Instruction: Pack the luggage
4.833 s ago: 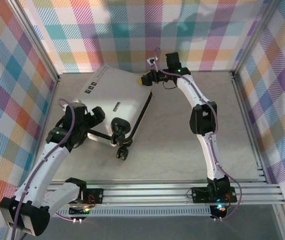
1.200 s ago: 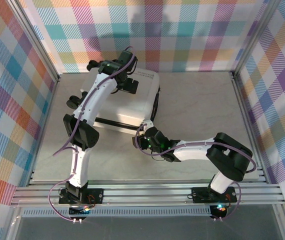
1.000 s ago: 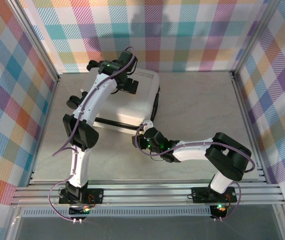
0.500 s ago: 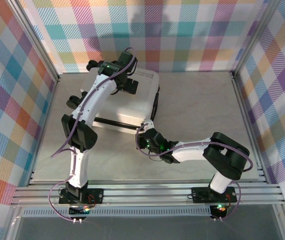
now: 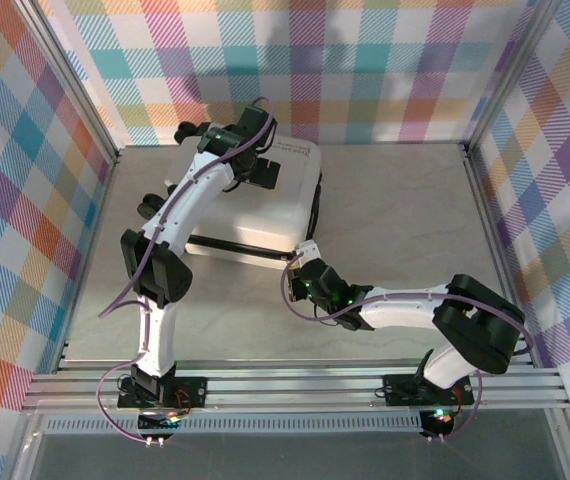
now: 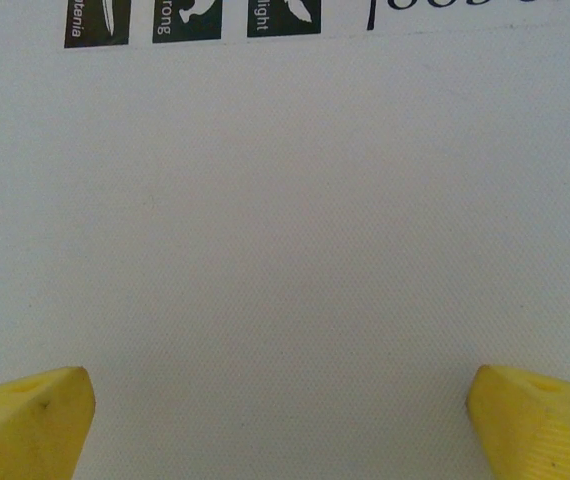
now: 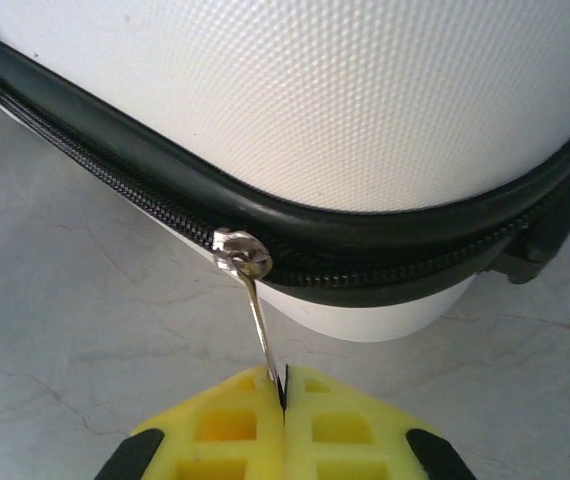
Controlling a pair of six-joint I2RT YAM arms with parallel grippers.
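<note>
Overhead first: I see the luggage lying flat and closed on the tabletop, towards the far left part of it, white shell facing up. The left arm reaches across it from the near side, and the left hand sits over the far end of the shell. The right arm lies low along the tabletop, and the right hand is at the near right corner of the luggage.

Left wrist camera: I see the white, finely textured shell close under the left hand. Its two yellow fingertips stand at opposite edges of the picture, spread wide, with nothing held between them. I cannot tell whether they touch the shell. Dark printed marks run along the top edge; the lettering is cut off.

Right wrist camera: I see the rounded corner of the luggage resting on the tabletop, with the black zipper running around it under a black rim. The metal slider sits on the zipper at the corner. The thin zipper pull hangs from it and runs down into the right hand, whose yellow fingertips are pressed together on the end of it.
</note>
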